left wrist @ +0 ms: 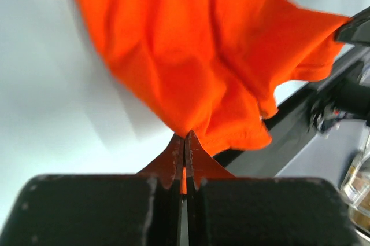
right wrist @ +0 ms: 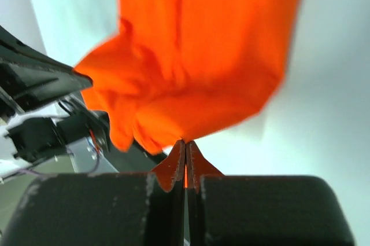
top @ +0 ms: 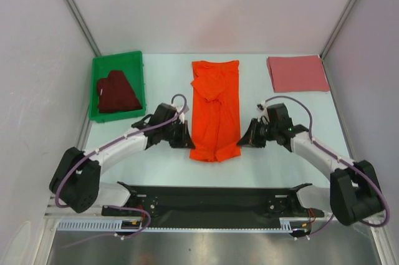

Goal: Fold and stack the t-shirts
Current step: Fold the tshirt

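Observation:
A bright orange t-shirt (top: 215, 108) lies as a long narrow strip down the middle of the table. My left gripper (top: 187, 142) is shut on its near left corner, orange cloth (left wrist: 191, 55) pinched between the fingertips (left wrist: 175, 156). My right gripper (top: 242, 140) is shut on the near right corner, cloth (right wrist: 202, 55) caught the same way. A dusty rose pink t-shirt (top: 297, 72) lies folded flat at the back right. The dark maroon t-shirt (top: 116, 92) sits crumpled in the bin.
A green plastic bin (top: 101, 68) stands at the back left. White walls with metal posts close in the table on both sides. A black base rail (top: 212, 199) runs along the near edge between the arm bases.

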You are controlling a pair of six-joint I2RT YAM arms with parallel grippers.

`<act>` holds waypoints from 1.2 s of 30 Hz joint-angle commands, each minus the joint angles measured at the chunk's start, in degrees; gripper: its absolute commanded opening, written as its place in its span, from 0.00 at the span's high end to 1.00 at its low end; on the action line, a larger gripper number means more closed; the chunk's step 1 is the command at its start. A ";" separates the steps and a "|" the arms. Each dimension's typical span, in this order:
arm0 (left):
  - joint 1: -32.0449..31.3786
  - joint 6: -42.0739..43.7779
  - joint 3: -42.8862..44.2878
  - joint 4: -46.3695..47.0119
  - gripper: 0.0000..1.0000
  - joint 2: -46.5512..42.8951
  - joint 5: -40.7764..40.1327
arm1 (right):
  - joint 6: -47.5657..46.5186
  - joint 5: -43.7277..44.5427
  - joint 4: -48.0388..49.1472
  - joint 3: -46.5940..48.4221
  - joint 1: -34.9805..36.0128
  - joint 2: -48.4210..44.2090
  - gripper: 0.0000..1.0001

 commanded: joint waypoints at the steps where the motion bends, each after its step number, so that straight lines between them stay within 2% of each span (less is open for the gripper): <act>1: 0.76 4.21 8.44 -3.16 1.00 3.71 -3.29 | -4.56 -0.23 -1.72 8.48 -1.68 6.04 1.00; 10: 6.03 6.76 31.45 -6.85 1.00 23.04 -2.06 | -11.42 -2.95 -5.76 28.08 -7.92 26.25 1.00; 13: 7.35 6.94 36.65 -7.82 1.00 28.67 -1.71 | -12.65 -3.83 -5.85 33.17 -9.33 31.52 1.00; 19: 9.81 6.76 42.99 -9.49 1.00 35.79 -1.18 | -14.15 -5.94 -7.79 41.00 -10.12 39.54 1.00; 24: 11.92 6.32 44.75 -9.49 1.00 38.17 -1.54 | -14.33 -6.47 -8.14 45.67 -10.38 44.81 1.00; 36: 13.33 7.02 51.78 -10.80 1.00 45.37 0.57 | -13.45 -6.47 -8.22 49.80 -11.09 49.04 1.00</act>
